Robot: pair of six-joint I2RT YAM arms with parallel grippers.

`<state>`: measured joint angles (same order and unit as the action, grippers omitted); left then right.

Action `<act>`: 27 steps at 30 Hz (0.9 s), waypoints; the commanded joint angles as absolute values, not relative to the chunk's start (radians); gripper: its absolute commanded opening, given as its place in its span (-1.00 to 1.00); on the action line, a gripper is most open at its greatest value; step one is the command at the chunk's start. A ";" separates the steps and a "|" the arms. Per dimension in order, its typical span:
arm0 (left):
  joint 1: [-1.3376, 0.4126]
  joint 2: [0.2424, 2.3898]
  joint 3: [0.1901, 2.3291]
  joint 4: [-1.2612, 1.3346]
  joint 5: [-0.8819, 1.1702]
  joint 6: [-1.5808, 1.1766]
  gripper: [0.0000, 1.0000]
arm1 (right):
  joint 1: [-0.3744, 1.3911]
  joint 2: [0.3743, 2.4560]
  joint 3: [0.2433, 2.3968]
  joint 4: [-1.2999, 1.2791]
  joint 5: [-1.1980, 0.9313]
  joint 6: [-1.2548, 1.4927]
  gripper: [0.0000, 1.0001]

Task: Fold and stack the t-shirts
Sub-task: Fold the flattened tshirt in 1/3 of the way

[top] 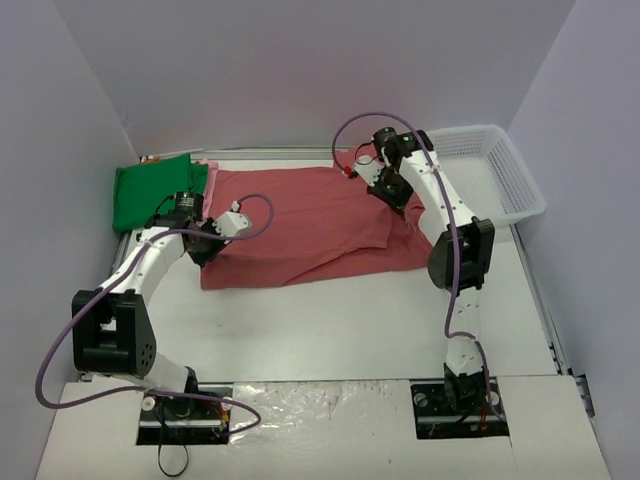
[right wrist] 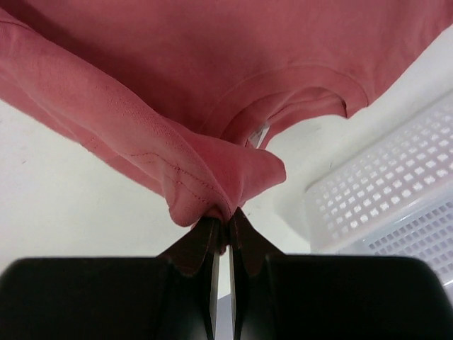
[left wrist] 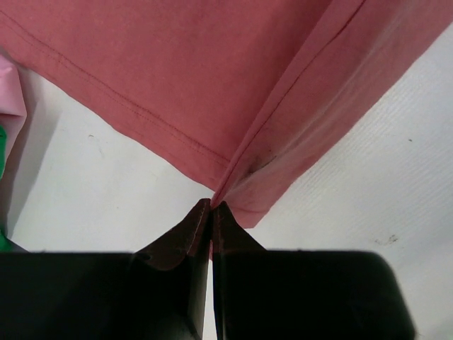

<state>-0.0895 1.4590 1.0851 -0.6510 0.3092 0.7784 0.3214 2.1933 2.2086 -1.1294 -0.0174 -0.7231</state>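
The dusty-red t-shirt [top: 310,225] lies spread across the middle of the table, its front edge folded over. My left gripper [top: 205,248] is shut on its lower left corner, as the left wrist view [left wrist: 212,205] shows, with the red cloth [left wrist: 212,78] stretching away. My right gripper [top: 392,195] is shut on a bunched fold near the collar; the right wrist view [right wrist: 225,219] shows the red cloth [right wrist: 212,71] hanging from it. The green t-shirt [top: 152,190] lies folded at the back left. A pale pink t-shirt [top: 211,178] peeks out beside it and also shows in the left wrist view [left wrist: 10,92].
A white plastic mesh basket [top: 490,175] stands at the back right, also in the right wrist view [right wrist: 382,205]. Purple-grey walls enclose the white table [top: 330,320] on three sides.
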 commanded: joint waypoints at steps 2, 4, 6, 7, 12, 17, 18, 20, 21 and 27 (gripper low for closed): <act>-0.061 1.522 1.175 -0.663 0.314 0.811 -0.95 | 0.318 2.287 2.307 -1.184 0.038 -0.762 -1.00; -0.055 1.565 1.207 -0.672 0.314 0.813 -0.95 | 0.319 2.333 2.348 -1.184 0.046 -0.773 -1.00; -0.045 1.606 1.229 -0.676 0.318 0.815 -0.95 | 0.319 2.365 2.391 -1.183 0.060 -0.784 -1.00; -0.043 1.617 1.236 -0.673 0.318 0.815 -0.95 | 0.321 2.394 2.402 -1.184 0.066 -0.787 -1.00; -0.037 1.683 1.262 -0.680 0.324 0.808 -0.95 | 0.324 2.441 2.431 -1.157 0.080 -0.810 -1.00; -0.035 1.736 1.272 -0.660 0.319 0.792 -0.93 | 0.327 2.465 2.430 -1.095 0.092 -0.821 -1.00; -0.037 1.744 1.272 -0.641 0.316 0.773 -0.82 | 0.327 2.468 2.430 -1.080 0.098 -0.822 -0.98; -0.035 1.761 1.270 -0.612 0.281 0.732 -0.52 | 0.330 2.483 2.431 -1.011 0.118 -0.815 -0.87; -0.037 1.763 1.269 -0.585 0.275 0.721 -0.46 | 0.331 2.490 2.434 -0.982 0.130 -0.793 -0.86; -0.035 1.697 1.253 -0.482 0.143 0.615 -0.28 | 0.327 2.497 2.447 -0.708 0.227 -0.674 -0.60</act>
<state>-0.0437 1.7668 1.2335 -0.5419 0.2241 0.6865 0.3233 2.5027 2.4096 -0.8494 0.1413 -0.7429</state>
